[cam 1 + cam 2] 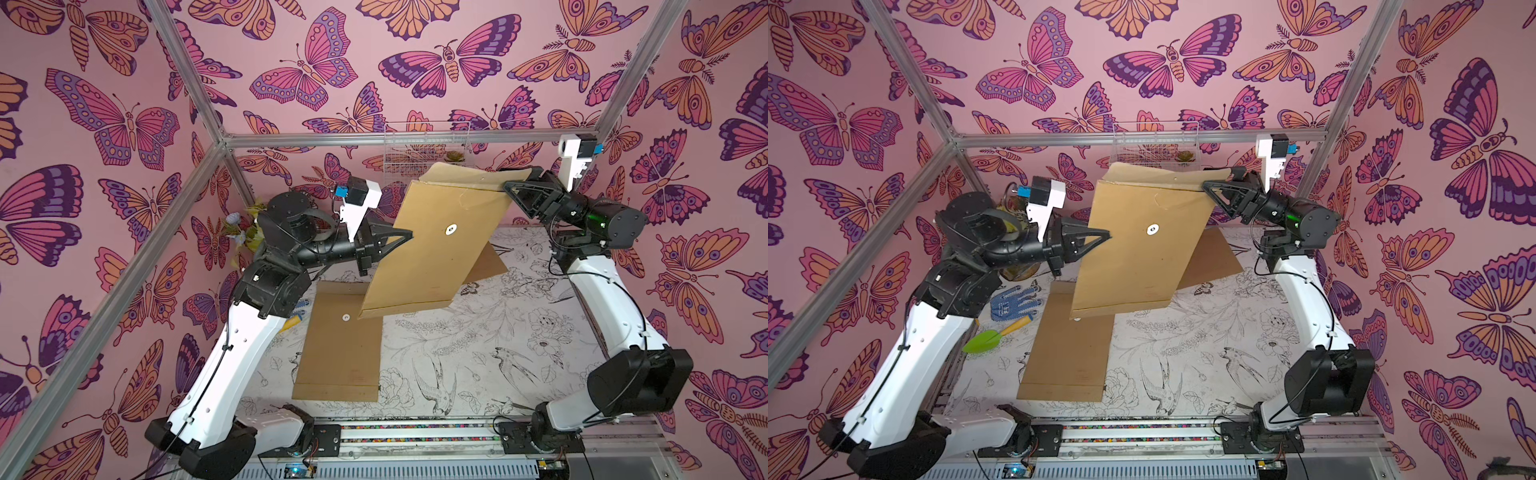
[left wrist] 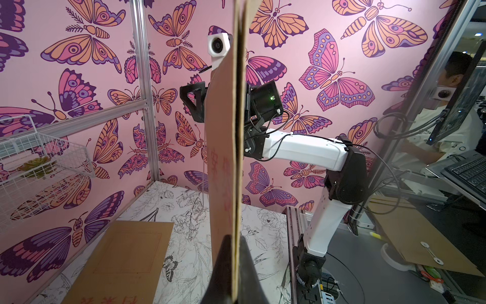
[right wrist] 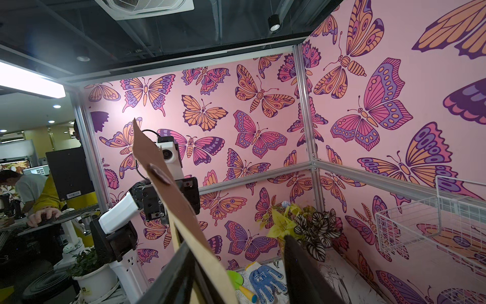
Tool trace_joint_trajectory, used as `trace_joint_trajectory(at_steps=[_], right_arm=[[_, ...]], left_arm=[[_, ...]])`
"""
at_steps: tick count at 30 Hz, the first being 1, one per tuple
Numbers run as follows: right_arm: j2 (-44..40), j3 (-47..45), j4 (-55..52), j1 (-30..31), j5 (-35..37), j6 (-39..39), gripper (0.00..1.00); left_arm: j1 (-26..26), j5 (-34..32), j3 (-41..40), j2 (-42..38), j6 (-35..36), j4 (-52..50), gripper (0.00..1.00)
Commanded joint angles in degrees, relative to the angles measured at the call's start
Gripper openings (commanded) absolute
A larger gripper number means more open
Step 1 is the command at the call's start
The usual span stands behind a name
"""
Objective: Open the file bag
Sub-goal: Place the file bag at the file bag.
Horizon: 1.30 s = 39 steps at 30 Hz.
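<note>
The file bag [image 1: 432, 257] [image 1: 1133, 266] is a brown paper envelope with a white button disc [image 1: 451, 229], held up tilted above the table. My left gripper [image 1: 409, 236] [image 1: 1108, 237] [image 2: 235, 237] is shut on its left edge, and in the left wrist view the bag [image 2: 223, 131] runs edge-on between the fingers. At the top right corner, my right gripper [image 1: 509, 187] [image 1: 1208, 185] [image 3: 238, 242] stands open around the raised flap [image 1: 469, 174] [image 3: 168, 189]. The flap lies against one finger; the other finger [image 3: 297, 263] is well apart from it.
A second brown envelope [image 1: 340, 353] lies flat on the flower-print table [image 1: 478, 353], and another [image 1: 490, 266] lies partly under the held bag. A white wire basket [image 1: 428, 145] hangs on the back wall. A blue glove [image 1: 1013, 303], green trowel [image 1: 984, 340] and potted plants [image 3: 315, 226] sit at the left.
</note>
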Motion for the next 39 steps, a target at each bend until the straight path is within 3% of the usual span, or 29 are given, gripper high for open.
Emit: trace_joint_trajectory(at_steps=[1,9,13,29,39], right_arm=[[-1.39,0.72,2.65,0.87,-1.79,1.13,0.54],[-1.72,0.54,2.15,2.48,-2.61,0.79,0.53],[-2.44,0.17,0.61,2.78,-2.82,-0.62,0.42],[-7.75,-3.02,-13.81,5.23,-4.63,-13.36,0.24],[-10.95,-3.5,-23.5,5.37,-4.63,-21.48,0.05]], left_arm=[[-0.2,0.06,-0.12,-0.45,0.35,0.91,0.0],[-0.2,-0.2,-0.72,-0.55,0.52,0.9,0.0],[-0.2,-0.33,-1.16,-1.1,0.4,0.9,0.0],[-0.2,-2.49,-2.7,-2.62,0.26,1.0,0.0],[-0.2,-7.14,-5.0,-3.82,0.07,1.51,0.0]])
